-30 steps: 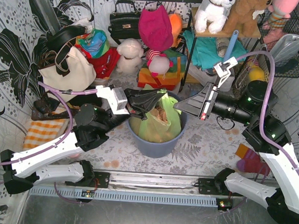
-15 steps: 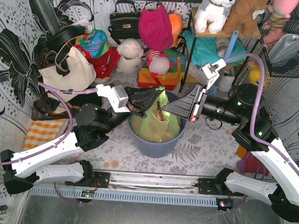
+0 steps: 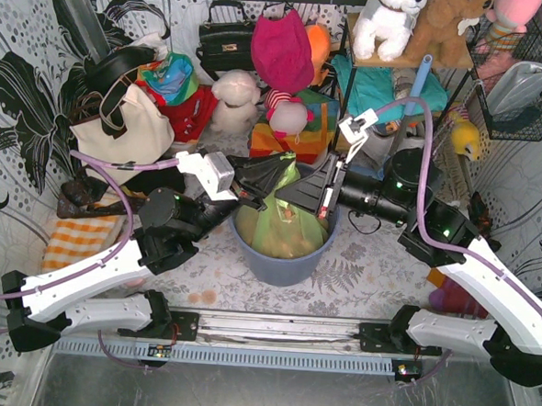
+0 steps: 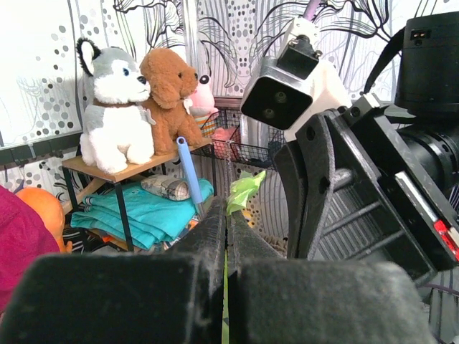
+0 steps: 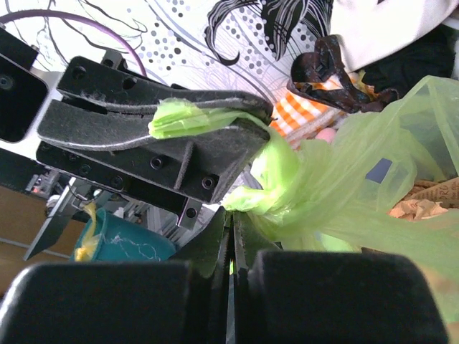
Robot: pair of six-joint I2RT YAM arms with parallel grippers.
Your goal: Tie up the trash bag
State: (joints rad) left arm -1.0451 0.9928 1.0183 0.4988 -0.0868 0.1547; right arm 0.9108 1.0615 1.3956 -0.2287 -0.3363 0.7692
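The lime-green trash bag (image 3: 286, 224) sits in a round blue bin (image 3: 281, 266), and crumpled brown paper (image 5: 424, 198) shows through it. My left gripper (image 3: 287, 175) is shut on a flap of the bag's top; a green tip (image 4: 244, 191) pokes out past its fingers. My right gripper (image 3: 282, 200) comes in from the right and is shut on another bunch of the bag's top (image 5: 272, 197). In the right wrist view the left gripper (image 5: 172, 122) crosses just above my right gripper (image 5: 232, 215). The two grippers meet over the bin's mouth.
A cream tote bag (image 3: 119, 125) stands at the back left, with a black handbag (image 3: 228, 39) and plush toys (image 3: 236, 100) behind the bin. A small shelf (image 3: 390, 63) with plush animals and teal cloth is at the back right. A wire basket (image 3: 526, 90) hangs at the right.
My right gripper has swung left across the bin until it meets the left gripper, drawing the bag's top together. The left gripper has hardly moved.
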